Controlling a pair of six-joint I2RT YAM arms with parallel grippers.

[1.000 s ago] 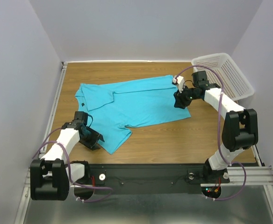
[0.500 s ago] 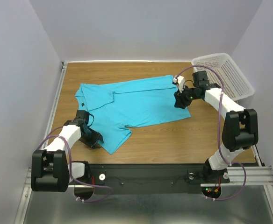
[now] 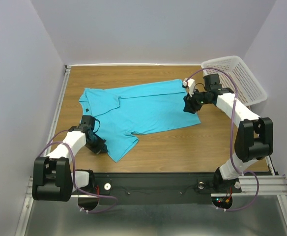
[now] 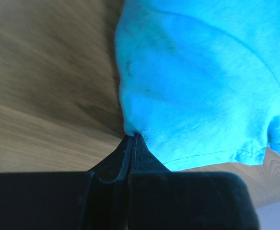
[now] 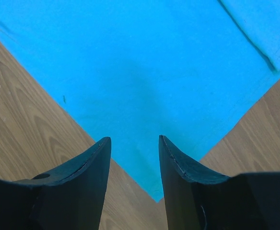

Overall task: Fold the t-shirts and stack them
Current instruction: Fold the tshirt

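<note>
Turquoise t-shirt [image 3: 143,109] lies spread on the wooden desk [image 3: 183,145], its sleeve edge pinched between the low-reaching left fingers [image 4: 125,155], its hem corner between the parted, downward-pointing right fingers [image 5: 89,163].

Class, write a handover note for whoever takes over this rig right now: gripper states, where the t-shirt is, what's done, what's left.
Left gripper: shut on the near sleeve edge of the t-shirt.
Right gripper: open, fingers straddling a hem corner, not gripping.
The t-shirt lies spread on the table, left of the white basket.
Done: one grasp. Left: grip the hem corner, fold, stack.
</note>
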